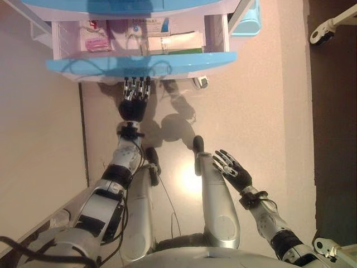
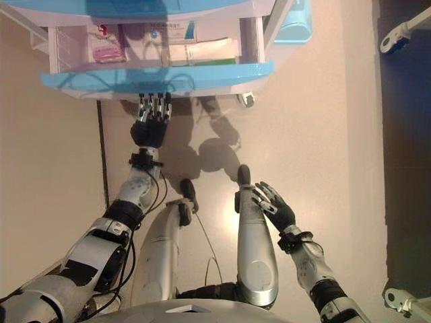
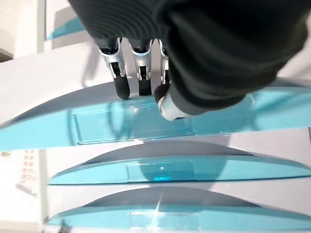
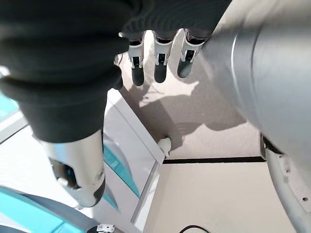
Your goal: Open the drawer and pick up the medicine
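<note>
A lower drawer (image 1: 139, 62) of a white cabinet with blue fronts stands pulled out. Inside lie a pink-and-white medicine pack (image 1: 95, 39), a white box with blue print (image 1: 146, 27) and a long white-and-green box (image 1: 174, 43). My left hand (image 1: 134, 100) is just below the drawer's blue front, fingers straight, their tips at the front's underside; in its wrist view the fingertips (image 3: 121, 87) rest against the blue front's clear handle (image 3: 131, 124). My right hand (image 1: 233, 169) hangs low beside my body, fingers relaxed and empty.
A blue bin (image 1: 248, 19) stands to the right of the cabinet. A cabinet caster (image 1: 201, 82) shows under the drawer. Two more blue drawer fronts (image 3: 175, 170) lie above the open one. A dark floor strip (image 1: 334, 123) runs on the right, with a wheeled stand (image 1: 329, 28).
</note>
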